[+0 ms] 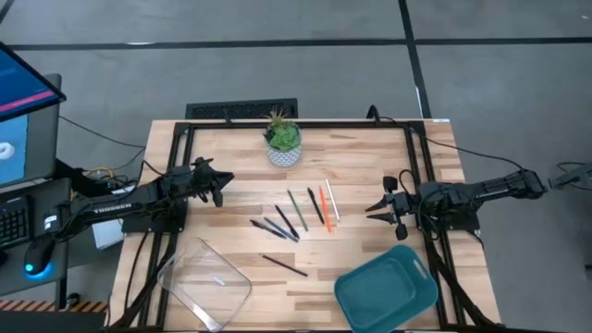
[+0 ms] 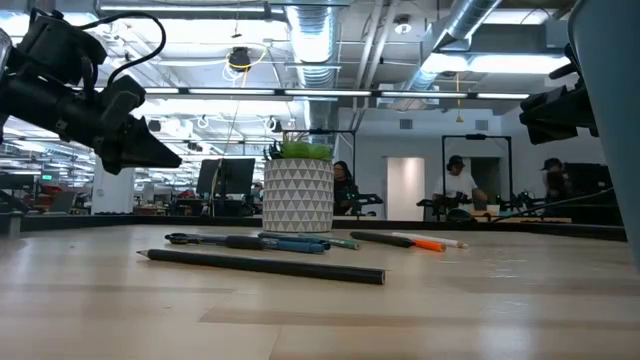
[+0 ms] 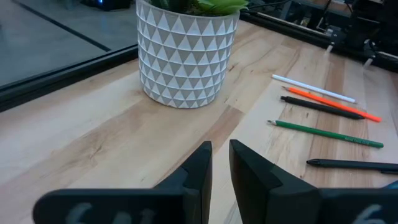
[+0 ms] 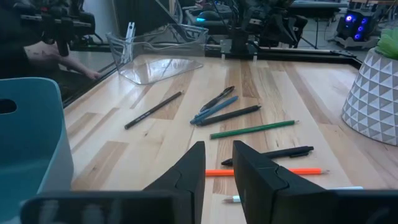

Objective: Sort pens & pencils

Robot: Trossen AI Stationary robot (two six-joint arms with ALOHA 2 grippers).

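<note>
Several pens and pencils lie flat on the wooden table's middle: a white one (image 1: pixel 331 200), an orange one (image 1: pixel 325 209), a black one (image 1: pixel 315 205), a green one (image 1: pixel 296 211), a dark and blue bunch (image 1: pixel 275 227), and a lone black one (image 1: pixel 284 265) nearer the front. My left gripper (image 1: pixel 227 185) hovers left of them and my right gripper (image 1: pixel 372 209) hovers right of them. Both point level toward the centre. In the wrist views, the left (image 3: pixel 221 149) and right (image 4: pixel 217 149) fingers stand a narrow gap apart with nothing between them.
A white patterned plant pot (image 1: pixel 283 146) stands at the table's far middle. A clear plastic tray (image 1: pixel 205 282) sits at the near left and a teal bin (image 1: pixel 387 289) at the near right. People and other arms show in the room beyond.
</note>
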